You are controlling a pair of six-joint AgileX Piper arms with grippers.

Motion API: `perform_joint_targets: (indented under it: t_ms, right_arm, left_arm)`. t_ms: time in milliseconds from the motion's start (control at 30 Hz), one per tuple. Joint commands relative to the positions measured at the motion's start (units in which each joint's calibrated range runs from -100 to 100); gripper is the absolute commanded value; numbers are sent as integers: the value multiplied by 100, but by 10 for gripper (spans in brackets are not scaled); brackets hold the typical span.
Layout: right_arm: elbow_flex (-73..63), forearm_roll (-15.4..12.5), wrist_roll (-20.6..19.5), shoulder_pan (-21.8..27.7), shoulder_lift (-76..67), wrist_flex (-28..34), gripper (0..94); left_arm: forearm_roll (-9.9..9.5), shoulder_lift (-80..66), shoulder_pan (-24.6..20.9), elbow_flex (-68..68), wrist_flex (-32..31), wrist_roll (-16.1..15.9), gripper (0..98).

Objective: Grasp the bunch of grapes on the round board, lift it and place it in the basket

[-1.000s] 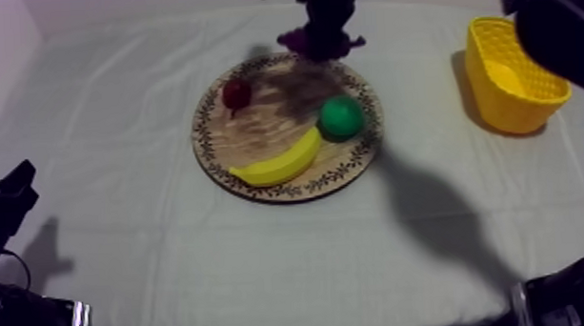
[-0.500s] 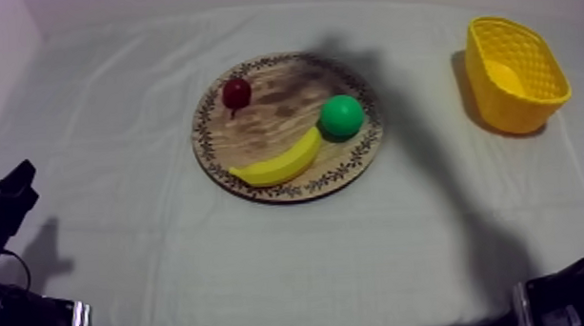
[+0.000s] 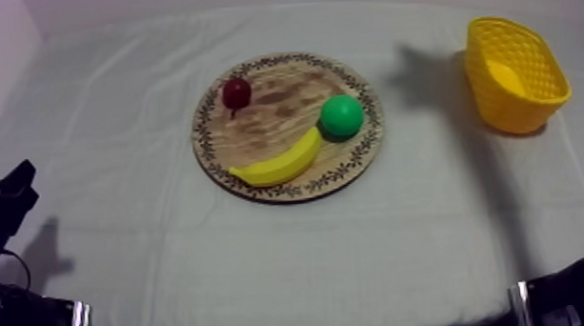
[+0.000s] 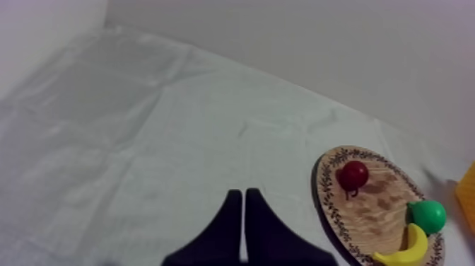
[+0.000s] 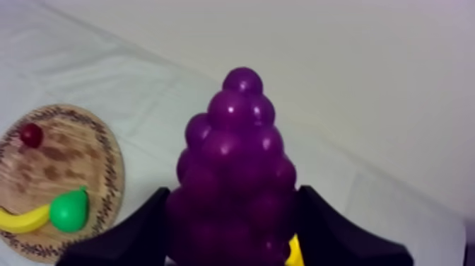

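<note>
Jaws of the right gripper (image 5: 233,206) are clamped on the grapes (image 5: 237,163), one black finger against each flank of the bunch. It stands upright between them: a tapering cone of smooth, glossy purple beads, widest at the grip and ending in a single bead at the tip. Held so, it is off the board (image 3: 256,129), which lies well to one side on the cloth (image 3: 118,231); a scrap of yellow shows just under the bunch, too small to tell what it is.

Left gripper (image 4: 243,195) has its jaws pressed together into a narrow black wedge over bare, faintly creased cloth, apart from the board.

On the round board, wood grain inside a dark leafy rim, lie a small red fruit (image 3: 236,91) near the far edge, a smooth green pear (image 3: 341,116), and a curved yellow banana (image 3: 279,162) touching the pear. Well to the right stands the basket (image 3: 507,106), yellow with lattice walls.
</note>
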Motion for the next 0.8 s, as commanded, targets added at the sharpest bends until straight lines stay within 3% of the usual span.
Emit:
perform_joint_targets:
  t_ms: [0,500,767]
  right_arm:
    - [591,22,-14,190,16,-188,346]
    - [1963,186,49,831,894,-1394,342]
    - [2305,234,40,866,1254,-1896,444]
  left_arm:
    - [-1,0,0,-3,4,0,0]
    - [-1,0,0,-3,4,0,0]
    - [-1,0,0,-3,4,0,0]
